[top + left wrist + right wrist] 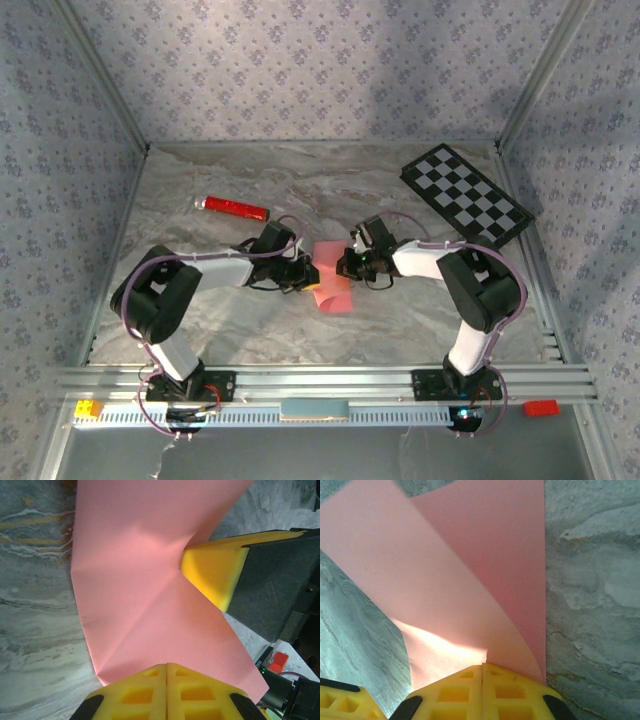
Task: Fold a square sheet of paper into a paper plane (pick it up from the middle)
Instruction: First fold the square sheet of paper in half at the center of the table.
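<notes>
1. Nearest the lens in the left wrist view, the left gripper [166, 677] has its yellow fingers pressed together on the near edge of the pink sheet of paper [145, 580], with no gap between them.
2. The right gripper [482, 680] is likewise clamped tight on the sheet's edge from the opposite side. In front of it, one layer curls up and over another.
3. From above, the sheet [333, 285] sits between the two grippers near the middle of the marble table [400, 320], bowed rather than flat.
4. Done, by my reading: the sheet is in hand, and it carries several creases that meet near the right gripper's pad [212, 572].
5. Left: no sharp nose, centre crease or wings show, so most of the folding remains.
6. The red cylinder [232, 207] and the checkerboard [467, 192] lie well apart from the work.
</notes>
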Controlling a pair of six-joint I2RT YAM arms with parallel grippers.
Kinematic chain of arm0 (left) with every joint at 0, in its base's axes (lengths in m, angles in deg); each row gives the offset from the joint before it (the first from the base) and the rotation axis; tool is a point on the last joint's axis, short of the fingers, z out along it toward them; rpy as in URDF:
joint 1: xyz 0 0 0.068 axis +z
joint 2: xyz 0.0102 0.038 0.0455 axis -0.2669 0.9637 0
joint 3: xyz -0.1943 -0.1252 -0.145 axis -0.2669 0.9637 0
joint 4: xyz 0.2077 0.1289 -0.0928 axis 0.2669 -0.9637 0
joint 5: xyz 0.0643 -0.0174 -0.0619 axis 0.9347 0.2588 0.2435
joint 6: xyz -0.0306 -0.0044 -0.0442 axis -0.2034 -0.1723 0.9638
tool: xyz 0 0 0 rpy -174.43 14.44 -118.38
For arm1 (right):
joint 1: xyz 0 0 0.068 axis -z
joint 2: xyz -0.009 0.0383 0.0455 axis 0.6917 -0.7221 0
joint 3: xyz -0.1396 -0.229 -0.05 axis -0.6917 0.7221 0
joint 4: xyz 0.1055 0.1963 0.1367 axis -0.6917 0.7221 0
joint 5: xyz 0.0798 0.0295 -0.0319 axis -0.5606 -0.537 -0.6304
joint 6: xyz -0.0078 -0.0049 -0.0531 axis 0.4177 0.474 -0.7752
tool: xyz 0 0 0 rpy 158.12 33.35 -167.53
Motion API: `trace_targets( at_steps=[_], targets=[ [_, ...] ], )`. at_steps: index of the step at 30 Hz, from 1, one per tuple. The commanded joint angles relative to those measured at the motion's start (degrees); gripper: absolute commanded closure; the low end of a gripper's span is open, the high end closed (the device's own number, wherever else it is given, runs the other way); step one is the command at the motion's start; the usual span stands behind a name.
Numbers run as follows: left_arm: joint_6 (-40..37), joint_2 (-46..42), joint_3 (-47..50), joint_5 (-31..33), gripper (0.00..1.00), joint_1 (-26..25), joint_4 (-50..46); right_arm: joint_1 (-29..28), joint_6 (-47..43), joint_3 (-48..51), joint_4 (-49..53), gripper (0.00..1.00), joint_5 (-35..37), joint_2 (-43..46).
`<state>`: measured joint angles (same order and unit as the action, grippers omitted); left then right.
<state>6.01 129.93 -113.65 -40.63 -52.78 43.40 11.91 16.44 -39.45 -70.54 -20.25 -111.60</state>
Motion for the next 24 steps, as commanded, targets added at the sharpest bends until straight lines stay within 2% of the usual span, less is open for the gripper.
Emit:
trace_targets(
  at_steps=[1,11,19,24],
  targets=[
    [0.4,1.5,0.6,-1.7,0.93,-0.6,1.3,0.2,0.5,3.5,8.8,1.00,6.3,-2.0],
    [-2.7,5.4,3.2,1.4,0.96,-0.9,-2.9,-0.1,0.8,3.7,8.7,1.00,6.7,-1.9],
    [-2.7,0.4,-0.6,1.6,0.95,-2.2,-6.4,-0.2,1.3,3.9,8.8,1.00,7.4,-1.4],
    [-1.7,-1.7,-2.4,0.4,0.93,-2.8,-5.0,-0.4,2.0,4.3,7.9,1.00,7.6,-1.4]
  ],
)
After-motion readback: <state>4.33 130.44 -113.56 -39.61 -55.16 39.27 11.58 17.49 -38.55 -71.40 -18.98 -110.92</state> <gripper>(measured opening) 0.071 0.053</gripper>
